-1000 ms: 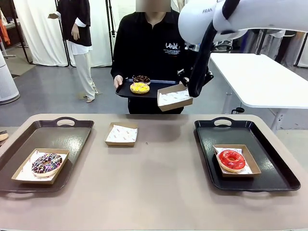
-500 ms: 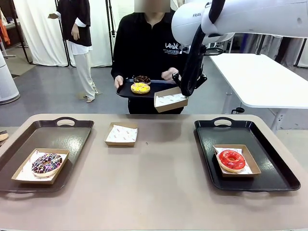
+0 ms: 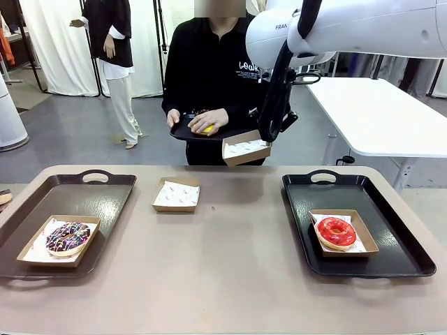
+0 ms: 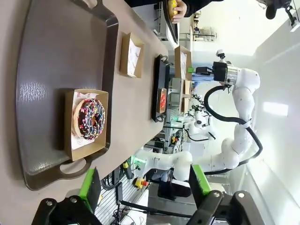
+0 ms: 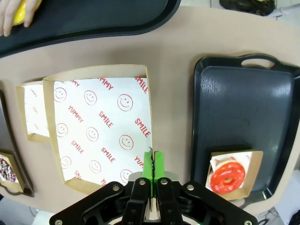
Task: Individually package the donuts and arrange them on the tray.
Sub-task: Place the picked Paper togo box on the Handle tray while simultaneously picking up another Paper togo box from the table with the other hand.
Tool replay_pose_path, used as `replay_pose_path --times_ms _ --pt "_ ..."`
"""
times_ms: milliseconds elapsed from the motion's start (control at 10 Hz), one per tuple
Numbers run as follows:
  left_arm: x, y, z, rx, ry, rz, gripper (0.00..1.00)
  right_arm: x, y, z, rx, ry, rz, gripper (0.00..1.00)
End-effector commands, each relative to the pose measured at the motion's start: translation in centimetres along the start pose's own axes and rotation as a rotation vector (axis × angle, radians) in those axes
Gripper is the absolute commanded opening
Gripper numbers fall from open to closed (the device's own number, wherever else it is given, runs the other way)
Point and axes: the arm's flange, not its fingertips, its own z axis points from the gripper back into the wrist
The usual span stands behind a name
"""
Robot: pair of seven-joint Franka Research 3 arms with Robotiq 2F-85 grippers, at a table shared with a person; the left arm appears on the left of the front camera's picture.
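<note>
Roughly halfway: with the red donut (image 3: 336,232) and a sprinkled donut (image 3: 68,237) boxed, your right tool (image 5: 153,164) pinches an empty box (image 3: 246,148) near the hand (image 3: 209,120) gripping the yellow donut (image 5: 21,13); left tool (image 4: 144,176) spread.

The chocolate-iced donut (image 3: 68,238), dotted with coloured sprinkles, lay flat in a paper-lined box (image 3: 31,250) at the lower left of the front frame. The glossy red donut (image 3: 336,232) lay flat in a second box (image 3: 368,242) at lower right. Upper centre, the yellow donut (image 3: 207,128) sat on a dark tray (image 3: 180,132), mostly covered by a person's hand (image 3: 209,120), with only a sliver showing.
</note>
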Motion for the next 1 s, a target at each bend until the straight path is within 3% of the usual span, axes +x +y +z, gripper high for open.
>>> replay_pose_path --times_ms 0,900 --pt "-0.33 -0.45 0.22 -0.011 0.002 -0.009 0.98 -0.07 -0.18 0.26 0.001 -0.004 -0.002 0.00" --pt "-0.33 -0.45 0.22 -0.011 0.002 -0.009 0.98 -0.07 -0.18 0.26 0.001 -0.004 -0.002 0.00"
